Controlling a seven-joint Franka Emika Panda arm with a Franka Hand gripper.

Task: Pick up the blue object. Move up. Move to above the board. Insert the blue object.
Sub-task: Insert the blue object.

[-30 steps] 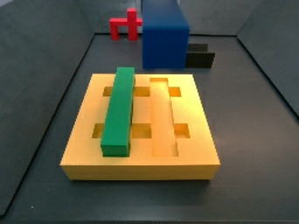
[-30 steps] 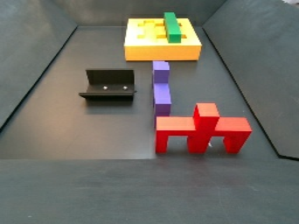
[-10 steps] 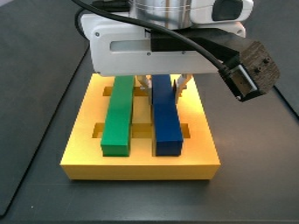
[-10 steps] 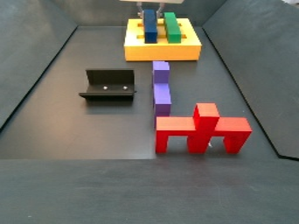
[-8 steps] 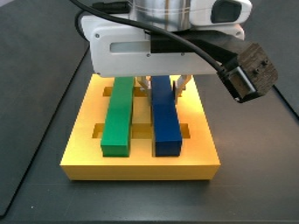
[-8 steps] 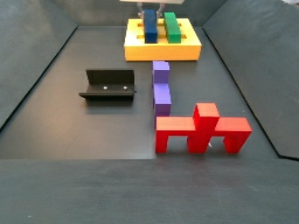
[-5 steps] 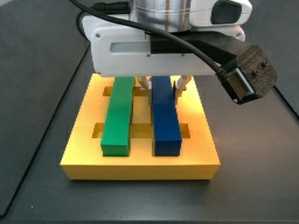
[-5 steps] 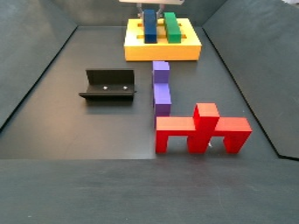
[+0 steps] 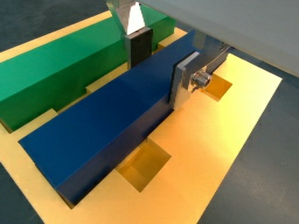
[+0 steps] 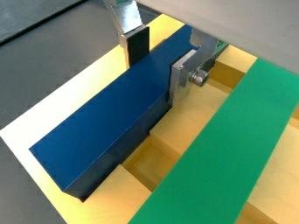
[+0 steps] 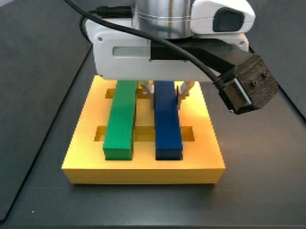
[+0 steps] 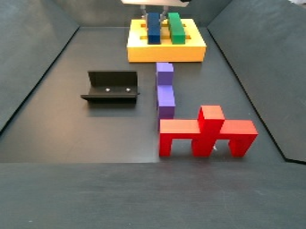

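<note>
Dark flooring surrounds the board (image 11: 143, 165), where your gripper (image 9: 156, 58) clamps the blue object (image 11: 166, 123) lengthwise beside the green bar (image 11: 122, 114), lining it up with its groove.

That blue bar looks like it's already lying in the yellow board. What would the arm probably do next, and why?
Probably open the gripper and lift away. The blue object already lies along a groove of the board, beside the green bar, while the fingers flank its sides.
</note>
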